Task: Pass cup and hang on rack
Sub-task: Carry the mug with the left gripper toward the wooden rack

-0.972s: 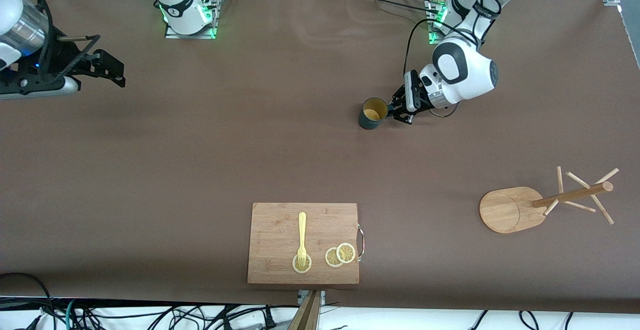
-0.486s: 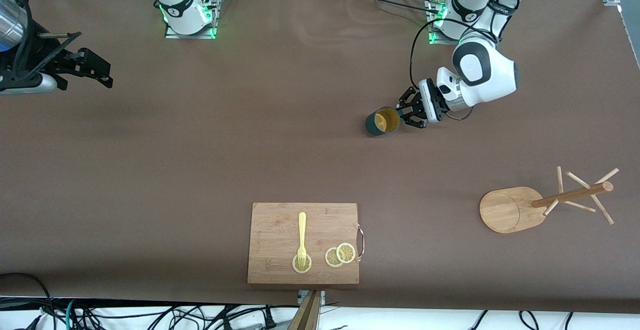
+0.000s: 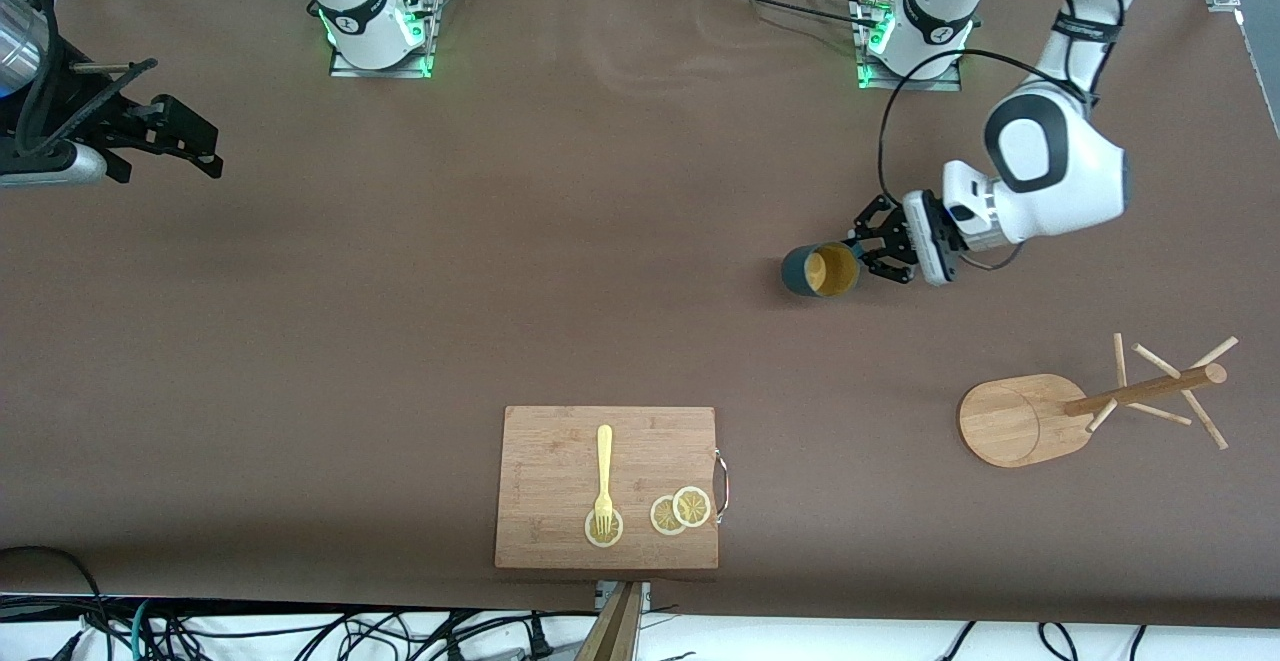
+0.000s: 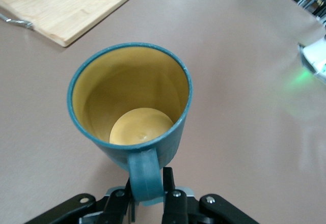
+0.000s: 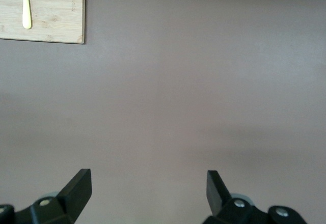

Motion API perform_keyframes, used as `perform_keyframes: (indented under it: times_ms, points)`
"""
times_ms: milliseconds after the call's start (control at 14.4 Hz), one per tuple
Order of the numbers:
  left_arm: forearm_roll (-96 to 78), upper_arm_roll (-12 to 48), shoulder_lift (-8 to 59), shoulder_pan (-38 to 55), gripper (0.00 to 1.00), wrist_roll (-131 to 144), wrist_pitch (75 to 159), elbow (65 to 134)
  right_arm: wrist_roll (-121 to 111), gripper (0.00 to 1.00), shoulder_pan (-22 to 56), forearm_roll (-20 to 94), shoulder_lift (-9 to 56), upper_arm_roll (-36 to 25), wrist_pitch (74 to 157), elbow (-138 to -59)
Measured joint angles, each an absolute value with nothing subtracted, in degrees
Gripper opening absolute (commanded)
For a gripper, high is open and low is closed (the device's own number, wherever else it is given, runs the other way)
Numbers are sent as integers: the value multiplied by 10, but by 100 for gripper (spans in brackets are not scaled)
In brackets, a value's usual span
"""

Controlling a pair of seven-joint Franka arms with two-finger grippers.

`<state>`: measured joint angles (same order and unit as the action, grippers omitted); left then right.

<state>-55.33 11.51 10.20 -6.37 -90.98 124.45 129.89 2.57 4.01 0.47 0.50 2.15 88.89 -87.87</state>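
The cup (image 3: 822,271), clamped by its handle in the left claw (image 3: 868,249), has travelled over the bench toward the rack (image 3: 1085,408), so hanging looks close, while the right claw (image 3: 185,136) waits wide open at its end.

A fork (image 3: 603,476) and lemon slices (image 3: 681,510) lie on the cutting board (image 3: 560,441), the rack (image 3: 1040,416) toward the left arm's end.

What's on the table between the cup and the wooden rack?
Nothing: in the front view only bare brown table lies between the cup, held up by the left tool, and the rack.
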Motion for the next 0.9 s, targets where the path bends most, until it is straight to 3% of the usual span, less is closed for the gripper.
perform_keyframes:
  times_ms: [416,902]
  points:
    - [-417,78,100,-65,0,-568,1081,1160,26,100,40,5,6,22,889,-879]
    - [-418,-17,104,-68,0,-363,977,1107,26,100,40,5,7,22,889,-879]
